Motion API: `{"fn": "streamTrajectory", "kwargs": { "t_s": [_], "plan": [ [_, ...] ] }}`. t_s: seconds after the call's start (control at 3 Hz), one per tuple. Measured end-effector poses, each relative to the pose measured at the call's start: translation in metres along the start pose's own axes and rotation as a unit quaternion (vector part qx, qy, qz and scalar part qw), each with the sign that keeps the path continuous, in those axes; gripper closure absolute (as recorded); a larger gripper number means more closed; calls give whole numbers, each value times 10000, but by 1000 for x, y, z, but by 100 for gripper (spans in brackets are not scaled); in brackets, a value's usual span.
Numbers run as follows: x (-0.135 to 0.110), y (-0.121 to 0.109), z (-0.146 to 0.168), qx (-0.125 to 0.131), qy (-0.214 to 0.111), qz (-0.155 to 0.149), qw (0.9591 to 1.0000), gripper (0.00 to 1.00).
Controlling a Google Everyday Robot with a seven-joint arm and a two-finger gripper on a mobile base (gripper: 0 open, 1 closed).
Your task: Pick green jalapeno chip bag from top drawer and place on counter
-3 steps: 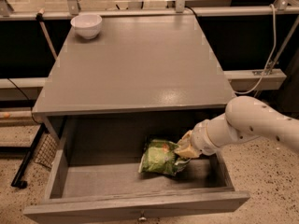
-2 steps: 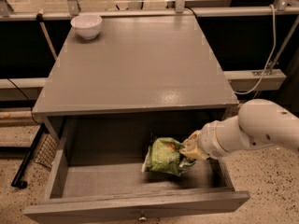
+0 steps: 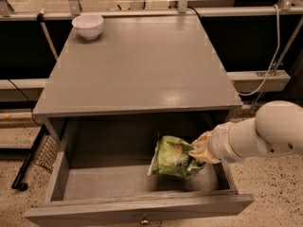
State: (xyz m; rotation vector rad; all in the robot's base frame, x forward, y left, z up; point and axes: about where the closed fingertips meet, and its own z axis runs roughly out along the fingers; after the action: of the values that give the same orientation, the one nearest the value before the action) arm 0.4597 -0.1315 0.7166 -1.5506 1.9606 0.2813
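The green jalapeno chip bag (image 3: 171, 157) hangs tilted above the floor of the open top drawer (image 3: 137, 211), at its right side. My gripper (image 3: 198, 153) reaches in from the right on a white arm and is shut on the bag's right edge. The bag is lifted clear of the drawer floor. The counter (image 3: 142, 65) lies above and behind the drawer, flat and grey.
A white bowl (image 3: 88, 26) stands at the counter's far left corner. A metal rail and cables run behind the cabinet. A black frame and mesh (image 3: 45, 150) stand on the floor left of the drawer.
The bag has come up off the drawer floor and turned more upright. My arm has pulled slightly right and raised with it.
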Motion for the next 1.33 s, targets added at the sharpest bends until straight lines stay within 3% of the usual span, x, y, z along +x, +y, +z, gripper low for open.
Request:
{"fn": "streamTrajectory", "kwargs": {
  "t_s": [0.67,1.0,1.33],
  "plan": [
    [-42,20,-43,62,84,-771,9970,100],
    [-71,16,-68,273,254,-1197,9921,100],
    [-71,16,-68,273,254,-1197,9921,100]
  ]
}}
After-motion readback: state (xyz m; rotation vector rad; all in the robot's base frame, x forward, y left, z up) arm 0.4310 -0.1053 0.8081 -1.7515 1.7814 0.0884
